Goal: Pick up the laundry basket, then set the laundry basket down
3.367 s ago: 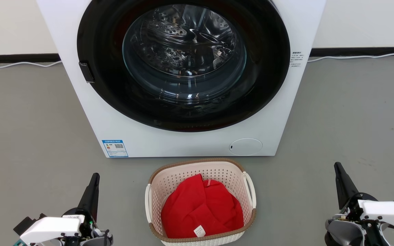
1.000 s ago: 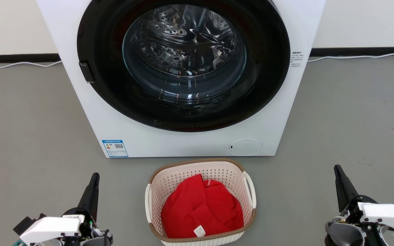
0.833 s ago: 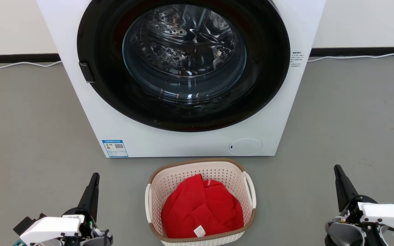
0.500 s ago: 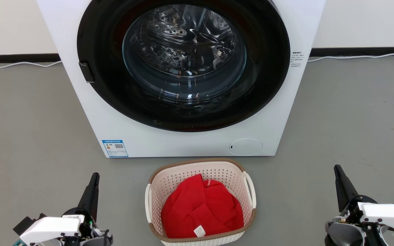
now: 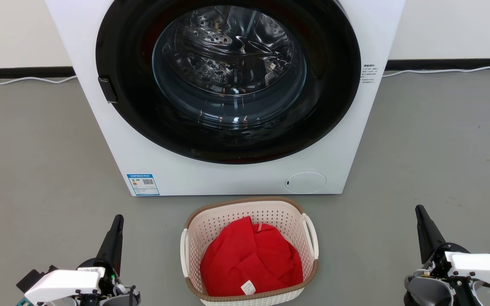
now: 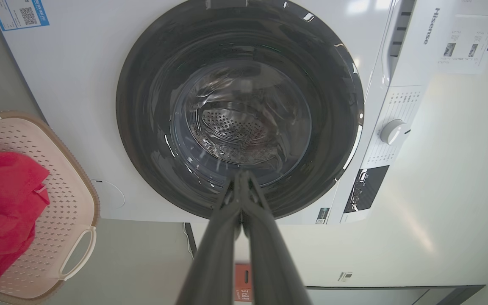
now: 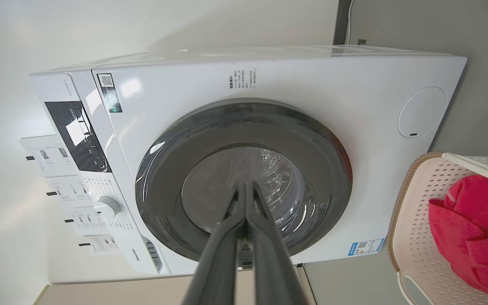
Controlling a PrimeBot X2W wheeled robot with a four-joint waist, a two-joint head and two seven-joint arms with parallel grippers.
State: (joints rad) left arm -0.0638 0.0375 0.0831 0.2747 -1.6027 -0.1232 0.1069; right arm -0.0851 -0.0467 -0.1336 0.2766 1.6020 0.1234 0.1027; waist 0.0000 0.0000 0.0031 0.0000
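The laundry basket [image 5: 194, 231], cream-white and perforated with a brown rim and white side handles, stands on the grey floor just in front of the washer. A red cloth [image 5: 251, 259] fills it. Its edge also shows in the left wrist view [image 6: 64, 192] and the right wrist view [image 7: 417, 220]. My left gripper [image 5: 118, 219] hovers to the basket's left, fingers pressed together and empty. My right gripper [image 5: 419, 209] is further off to the basket's right, also shut and empty. Both wrist views show the fingertips [image 6: 239, 174] [image 7: 244, 184] meeting, pointed at the washer door.
A white front-loading washer [image 5: 113, 140] with a dark round glass door [image 5: 228, 76] stands right behind the basket. A white cable [image 5: 449, 70] runs along the wall's black skirting. Open grey floor [image 5: 36, 161] lies on both sides.
The right gripper has dropped slightly since the earliest frame and has held still over the last second. The left gripper and the basket have not moved.
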